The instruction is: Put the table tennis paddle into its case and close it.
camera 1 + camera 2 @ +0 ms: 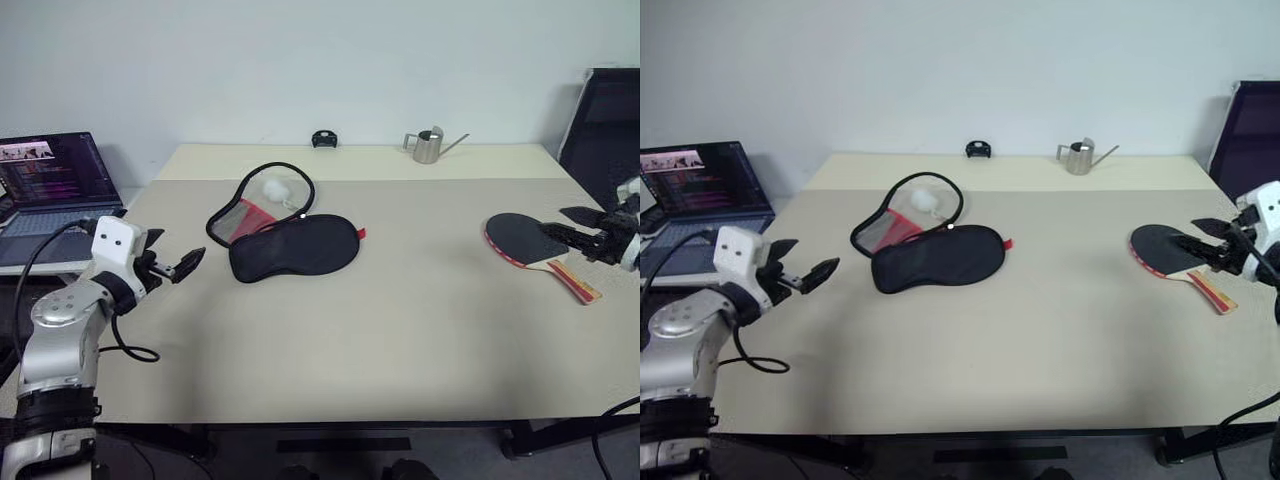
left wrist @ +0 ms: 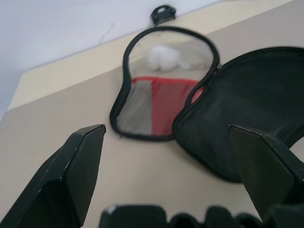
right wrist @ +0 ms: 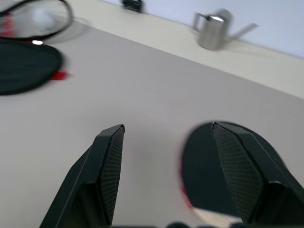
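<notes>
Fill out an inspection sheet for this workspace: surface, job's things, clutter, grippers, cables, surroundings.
Surface: beige table, in two butted sections.
Job's things: case lying unzipped and open at centre-left, white ball inside; table tennis paddle flat near the right edge, outside the case.
Clutter: metal watering can and small black object at the far edge.
Grippers: left gripper open, empty, facing the case; right gripper open over the paddle, not gripping.
Cables: black cable looping from the left arm.
Surroundings: laptop left, black chair right, white wall.

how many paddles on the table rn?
1. The table tennis paddle lies flat at the table's right side, by the right gripper. The open case holds none that shows.
</notes>
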